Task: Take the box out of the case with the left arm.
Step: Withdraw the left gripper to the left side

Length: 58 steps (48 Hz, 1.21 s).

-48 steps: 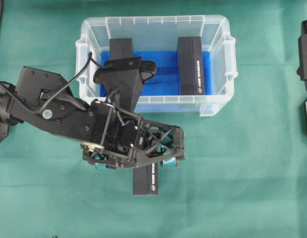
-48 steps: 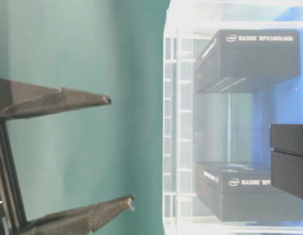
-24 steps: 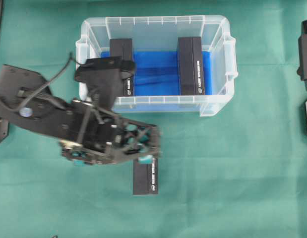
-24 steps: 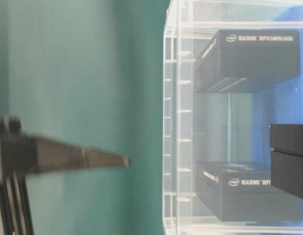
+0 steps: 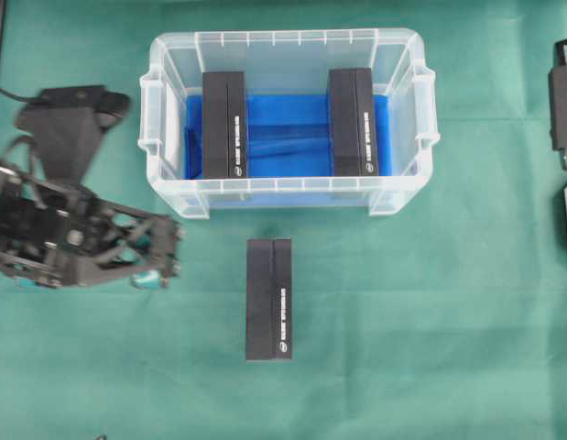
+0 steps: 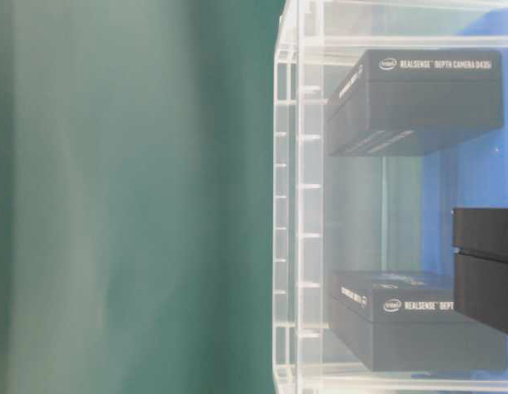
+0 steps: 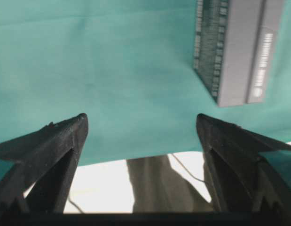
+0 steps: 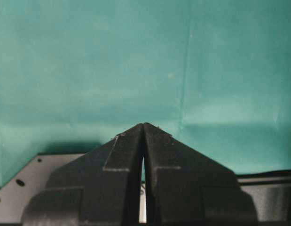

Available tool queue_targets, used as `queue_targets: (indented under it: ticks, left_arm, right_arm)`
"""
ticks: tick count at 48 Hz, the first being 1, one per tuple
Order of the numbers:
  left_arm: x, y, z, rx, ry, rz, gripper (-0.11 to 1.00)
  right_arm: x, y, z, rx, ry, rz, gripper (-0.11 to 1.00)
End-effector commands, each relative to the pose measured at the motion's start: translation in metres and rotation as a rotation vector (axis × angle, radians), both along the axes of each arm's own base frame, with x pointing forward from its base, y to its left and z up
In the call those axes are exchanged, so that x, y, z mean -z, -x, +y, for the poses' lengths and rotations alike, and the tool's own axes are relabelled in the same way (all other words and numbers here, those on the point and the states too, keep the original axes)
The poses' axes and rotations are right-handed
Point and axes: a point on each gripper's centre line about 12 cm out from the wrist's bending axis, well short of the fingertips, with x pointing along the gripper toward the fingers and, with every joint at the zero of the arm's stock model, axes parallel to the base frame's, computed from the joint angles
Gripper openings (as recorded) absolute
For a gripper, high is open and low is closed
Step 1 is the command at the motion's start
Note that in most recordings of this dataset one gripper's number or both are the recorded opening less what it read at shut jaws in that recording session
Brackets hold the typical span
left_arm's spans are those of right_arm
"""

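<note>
The clear case (image 5: 402,197) with a blue floor stands at the back middle of the green cloth. Two black boxes lie inside it, one on the left (image 5: 223,124) and one on the right (image 5: 353,121). A third black box (image 5: 268,299) lies on the cloth in front of the case, free of any gripper. My left gripper (image 5: 87,277) hangs open and empty at the far left, well clear of that box. The left wrist view has wide-apart fingers (image 7: 65,141) over bare cloth, with the box (image 7: 239,47) at the upper right. My right gripper (image 8: 143,125) is shut on nothing.
The right arm (image 5: 565,92) rests at the right edge of the cloth. The table-level view shows the case wall (image 6: 290,205) with boxes (image 6: 418,98) behind it. The table's front edge (image 7: 112,160) lies just beyond my left fingers.
My left arm has swung left, away from the box on the cloth, staying open. Its fingers have left the table-level view. The boxes and the case have not moved.
</note>
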Motion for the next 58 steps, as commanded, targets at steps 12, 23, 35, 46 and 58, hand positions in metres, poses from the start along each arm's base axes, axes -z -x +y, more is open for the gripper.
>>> queue_targets:
  ticks: [12, 23, 35, 46, 58]
  left_arm:
    - [-0.003, 0.032, 0.007, 0.038, -0.001, -0.042, 0.96]
    - [-0.004, 0.030, 0.026, 0.032, -0.022, -0.044, 0.96]
    - [-0.006, 0.039, 0.075, -0.007, -0.068, -0.048, 0.96]
    - [-0.007, 0.047, 0.122, -0.011, -0.122, -0.047, 0.96]
    - [-0.006, 0.059, 0.154, -0.002, -0.145, 0.003, 0.96]
  right_arm:
    - [-0.003, 0.002, 0.000, 0.005, 0.002, 0.004, 0.00]
    - [-0.003, 0.002, 0.000, 0.005, 0.002, 0.004, 0.00]
    - [-0.003, 0.001, 0.000, 0.008, 0.001, 0.007, 0.00]
    - [-0.003, 0.002, 0.000, 0.008, 0.001, 0.003, 0.00]
    - [-0.003, 0.001, 0.000, 0.008, 0.001, 0.007, 0.00]
